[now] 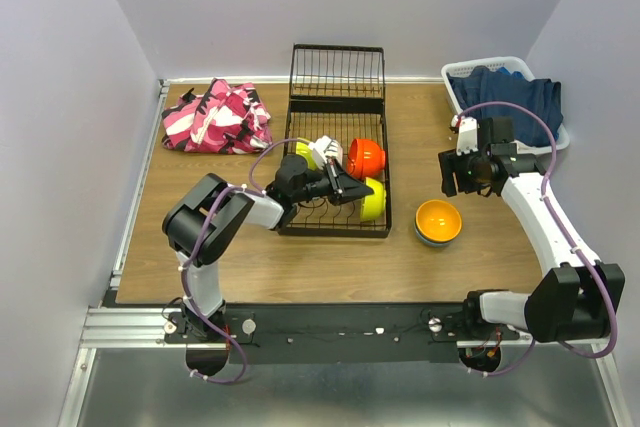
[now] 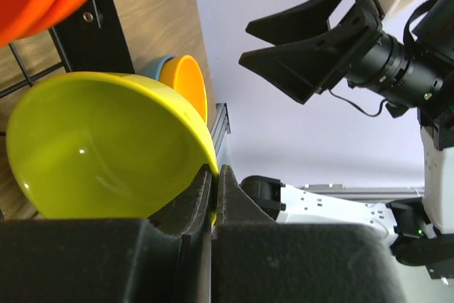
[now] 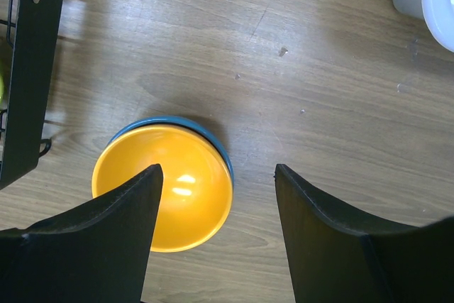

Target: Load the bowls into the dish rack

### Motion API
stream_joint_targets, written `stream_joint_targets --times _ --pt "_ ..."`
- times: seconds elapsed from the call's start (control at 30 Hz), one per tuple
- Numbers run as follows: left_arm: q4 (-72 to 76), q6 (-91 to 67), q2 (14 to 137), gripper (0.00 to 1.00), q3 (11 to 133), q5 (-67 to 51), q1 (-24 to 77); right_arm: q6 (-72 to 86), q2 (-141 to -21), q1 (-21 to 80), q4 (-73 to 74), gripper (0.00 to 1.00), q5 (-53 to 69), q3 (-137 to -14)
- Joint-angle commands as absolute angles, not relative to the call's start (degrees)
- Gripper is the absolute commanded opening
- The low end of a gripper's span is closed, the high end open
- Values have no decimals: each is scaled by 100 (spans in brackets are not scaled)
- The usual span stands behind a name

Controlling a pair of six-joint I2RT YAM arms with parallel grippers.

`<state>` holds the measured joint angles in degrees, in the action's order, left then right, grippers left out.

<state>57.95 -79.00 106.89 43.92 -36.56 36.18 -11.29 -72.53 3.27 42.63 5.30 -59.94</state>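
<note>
Seemed mid-placement, with the left tool (image 2: 215, 172) pinching the rim of the lime green bowl (image 2: 99, 147) inside the dish rack (image 1: 335, 97) and the orange bowl (image 3: 163, 189), nested in the blue bowl (image 3: 164, 120), sitting on the table right under the spread right tool (image 3: 217, 169); probably needed letting go next.

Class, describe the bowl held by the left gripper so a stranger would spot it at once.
Find the black wire dish rack mid-table. At its near right corner, the left gripper pinches the rim of a lime green bowl. Its neighbour just behind, a red-orange bowl, is ungripped.
</note>
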Motion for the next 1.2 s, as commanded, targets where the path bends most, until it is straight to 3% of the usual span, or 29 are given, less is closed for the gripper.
stream_joint_targets --times 0.0,0.27,0.43,0.7,1.17 --pt "4984 -7691 10705 1 4333 -3384 3630 -1037 -7251 290 4245 72 615 -6065" --pt "4808 -7655 10723 23 4359 -3331 3630 -1020 -7277 290 4166 72 650 -6003" --pt "4729 -7603 10740 24 4307 -3287 3621 -1028 -7304 290 4148 72 633 -6021" --pt "4518 -7384 10538 43 4342 -3515 3472 -1011 -7242 281 4131 72 650 -5950" --pt "3349 -6189 9695 63 4552 -3744 3349 -1002 -7190 281 4025 72 721 -5915"
